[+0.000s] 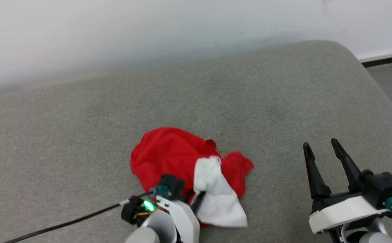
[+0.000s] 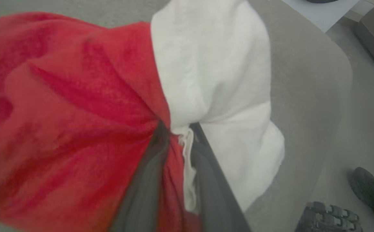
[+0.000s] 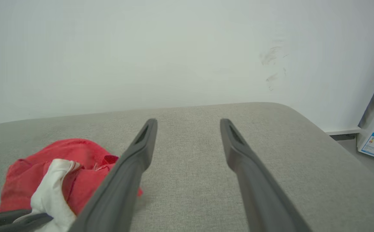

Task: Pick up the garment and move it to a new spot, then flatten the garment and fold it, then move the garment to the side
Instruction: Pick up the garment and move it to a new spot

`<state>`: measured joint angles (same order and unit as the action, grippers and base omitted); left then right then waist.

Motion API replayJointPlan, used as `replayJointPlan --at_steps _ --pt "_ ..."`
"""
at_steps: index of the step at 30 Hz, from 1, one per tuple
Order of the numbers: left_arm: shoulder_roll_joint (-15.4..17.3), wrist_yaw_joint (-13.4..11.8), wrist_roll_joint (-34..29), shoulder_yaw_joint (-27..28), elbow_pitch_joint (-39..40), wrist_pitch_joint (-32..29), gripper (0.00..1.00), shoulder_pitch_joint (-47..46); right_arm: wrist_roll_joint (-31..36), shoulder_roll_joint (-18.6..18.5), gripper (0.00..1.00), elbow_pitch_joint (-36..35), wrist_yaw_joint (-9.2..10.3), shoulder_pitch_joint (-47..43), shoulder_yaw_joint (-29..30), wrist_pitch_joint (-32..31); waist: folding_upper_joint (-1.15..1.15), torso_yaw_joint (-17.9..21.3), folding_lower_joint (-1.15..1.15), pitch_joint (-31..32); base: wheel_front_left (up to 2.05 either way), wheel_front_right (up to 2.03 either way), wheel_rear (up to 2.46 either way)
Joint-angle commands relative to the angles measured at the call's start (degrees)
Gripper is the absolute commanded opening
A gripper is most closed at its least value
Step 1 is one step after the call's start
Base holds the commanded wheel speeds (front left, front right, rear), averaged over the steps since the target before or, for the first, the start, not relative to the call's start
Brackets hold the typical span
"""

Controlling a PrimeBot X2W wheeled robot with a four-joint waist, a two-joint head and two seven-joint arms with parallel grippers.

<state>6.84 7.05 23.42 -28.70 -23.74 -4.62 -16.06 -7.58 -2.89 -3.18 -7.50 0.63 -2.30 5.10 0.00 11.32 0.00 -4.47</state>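
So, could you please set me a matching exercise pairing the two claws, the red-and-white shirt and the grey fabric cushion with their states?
Things: 1 left claw; 2 right claw; 3 red T-shirt with white sleeves; 4 grey fabric cushion.
States: A open, empty; B bunched in a heap; C shut on red cloth; D bearing the shirt.
Pairs: 1-C, 2-A, 3-B, 4-D.

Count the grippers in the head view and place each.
2. The left gripper is at the bottom middle, shut on the garment; the right gripper is at the lower right, open, apart from it.
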Motion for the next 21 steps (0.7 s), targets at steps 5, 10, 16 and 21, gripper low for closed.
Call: replayJointPlan --at_steps 5,10,16,21 --pt "0.2 0.4 0.4 -5.8 0.1 -0.8 0.27 1.1 0.6 0.0 1.0 0.3 0.02 1.2 -0.1 0.9 0.0 -0.5 0.0 -2.2 0.0 0.0 0.0" --pt "0.4 0.4 0.0 -7.2 1.6 3.0 1.0 -0.6 1.0 0.0 1.0 0.9 0.02 1.2 0.2 0.8 0.0 -2.2 0.0 -0.9 0.0 0.0 0.0" --pt "-0.4 -2.1 0.5 -4.2 5.3 11.6 1.0 0.4 1.6 0.0 1.0 1.0 0.02 -0.3 0.6 0.0 0.0 -4.2 0.0 2.8 0.0 0.0 0.0" --pt "0.1 -7.7 -0.3 1.6 10.2 18.9 1.0 3.1 1.9 0.0 1.0 -0.2 0.02 -2.6 1.4 -1.5 0.0 -6.6 0.0 5.7 0.0 0.0 0.0"
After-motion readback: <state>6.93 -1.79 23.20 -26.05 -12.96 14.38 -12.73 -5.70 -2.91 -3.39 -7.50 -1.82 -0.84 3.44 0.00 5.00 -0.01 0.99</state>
